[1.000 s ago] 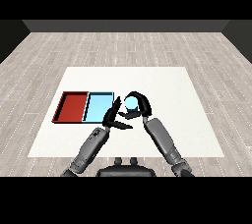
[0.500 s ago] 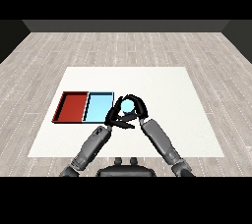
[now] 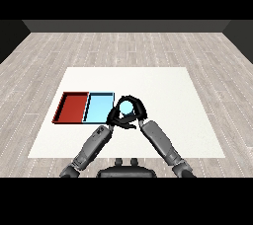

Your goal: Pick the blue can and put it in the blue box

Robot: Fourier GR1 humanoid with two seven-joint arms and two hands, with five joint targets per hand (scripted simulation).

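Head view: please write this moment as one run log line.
right hand: curled round blue can | can: right of light blue tray, not inside | left hand: beside can

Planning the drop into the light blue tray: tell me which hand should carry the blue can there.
Left. The right hand is curled round the blue can, just right of the light blue tray. The left hand sits beside it, ready to take the can.
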